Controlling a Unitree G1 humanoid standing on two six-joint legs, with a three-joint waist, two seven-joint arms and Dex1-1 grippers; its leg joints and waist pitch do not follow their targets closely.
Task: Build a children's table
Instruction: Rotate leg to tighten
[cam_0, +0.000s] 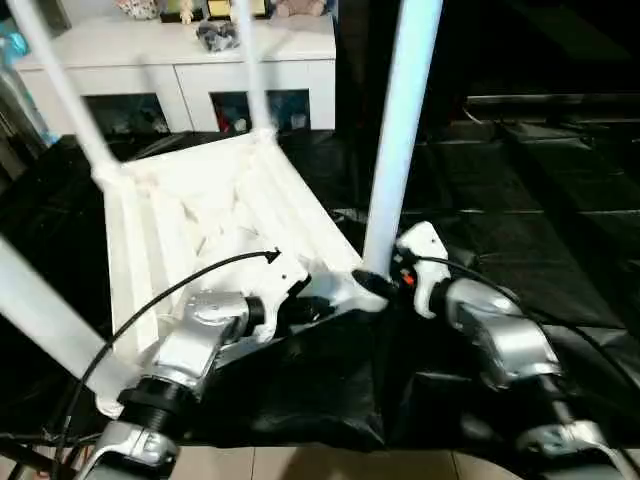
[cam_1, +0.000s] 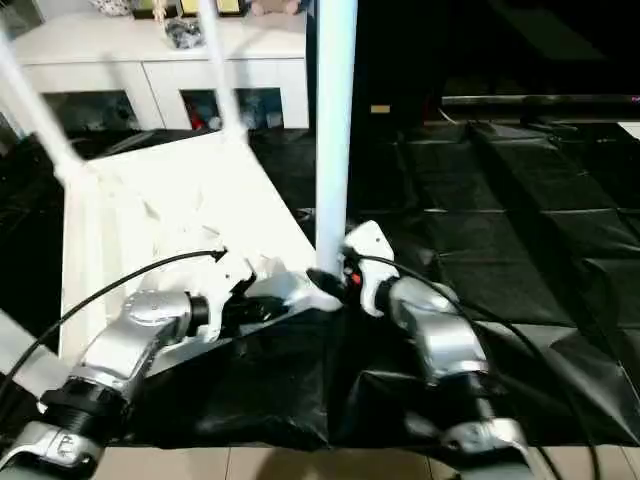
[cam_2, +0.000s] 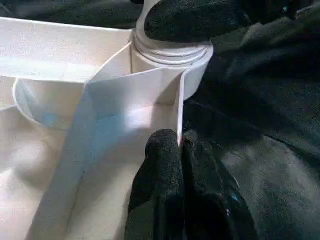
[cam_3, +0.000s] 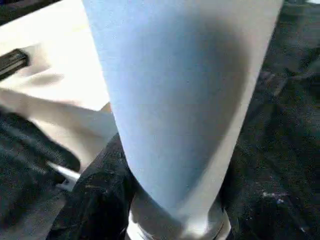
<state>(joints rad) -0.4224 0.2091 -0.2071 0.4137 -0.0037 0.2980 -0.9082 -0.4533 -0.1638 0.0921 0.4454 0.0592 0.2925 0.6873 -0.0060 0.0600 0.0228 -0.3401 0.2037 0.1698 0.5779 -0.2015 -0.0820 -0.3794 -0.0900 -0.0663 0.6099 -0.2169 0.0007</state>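
Note:
The white tabletop (cam_0: 210, 210) lies upside down on black sheeting, ribbed underside up. Its tapered white legs stand in the corner sockets: two at the back (cam_0: 65, 90) (cam_0: 252, 70), one at the near left (cam_0: 40, 310). The fourth leg (cam_0: 400, 130) rises from the near right socket (cam_2: 172, 52). My right gripper (cam_0: 378, 283) is shut on this leg's base, and a black finger (cam_3: 95, 200) presses against it. My left gripper (cam_2: 180, 145) is shut on the thin rim wall of the tabletop just beside that socket.
A white cabinet (cam_0: 180, 50) with glass-fronted compartments and small objects on top stands behind the tabletop. Black sheeting (cam_0: 520, 200) covers the floor to the right. A pale floor strip (cam_0: 300, 465) shows at the near edge.

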